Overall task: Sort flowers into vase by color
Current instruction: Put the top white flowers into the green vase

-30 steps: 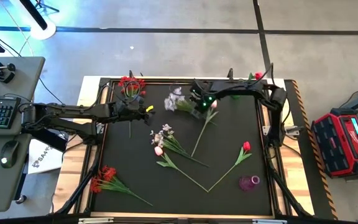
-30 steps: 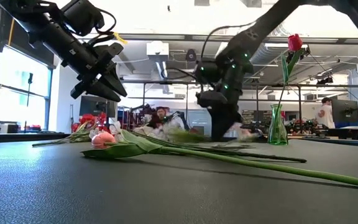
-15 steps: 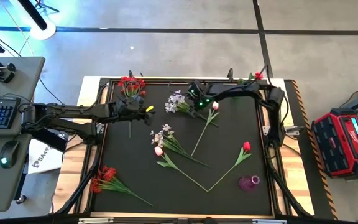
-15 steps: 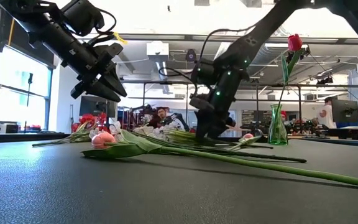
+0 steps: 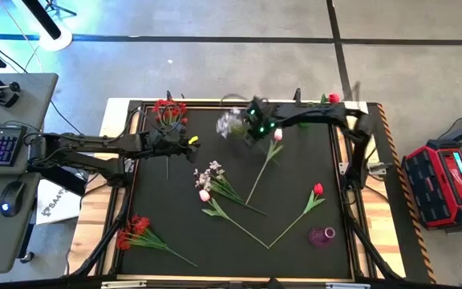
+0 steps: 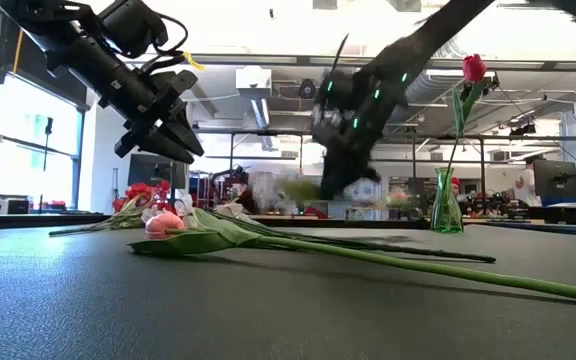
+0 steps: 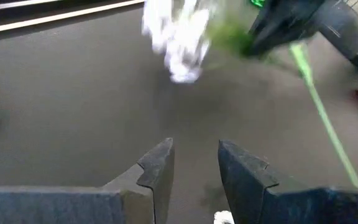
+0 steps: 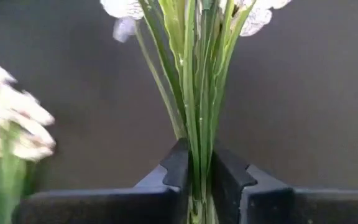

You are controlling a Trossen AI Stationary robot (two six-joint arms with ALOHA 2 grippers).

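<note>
My right gripper [image 5: 253, 128] is shut on a sprig of small white-lavender blossoms [image 5: 231, 123] near the table's far edge. It also shows above the table in the low view [image 6: 336, 170]. My left gripper [image 5: 191, 144] hovers open over the far left of the mat, its fingers [image 7: 160, 168] above bare mat. A second white-lavender sprig [image 5: 212, 171], a pink tulip [image 5: 204, 194], a pale tulip [image 5: 277, 135] and a red tulip [image 5: 318, 189] lie flat mid-mat. Red bunches lie at far left [image 5: 169, 110] and near left [image 5: 137, 227]. My right gripper pinches the sprig's bundle of green stems [image 8: 197, 149] between its two fingers. The stems run out past the fingertips, with the blossoms [image 8: 253, 15] beyond them. In the low view the sprig [image 6: 288, 188] is lifted clear of the table.
A green glass vase with a red tulip [image 6: 446, 200] stands at the far right corner [image 5: 331, 99]. A small purple vase [image 5: 322, 235] lies near the right near corner. The mat has a raised frame [image 5: 127, 185]. A desk with keyboard and mouse stands left of the table.
My right gripper has risen from the mat and moved slightly toward the far edge. It has carried the white-lavender sprig up with it, so the sprig that lay on the table is now lifted clear. My left gripper has kept still.
</note>
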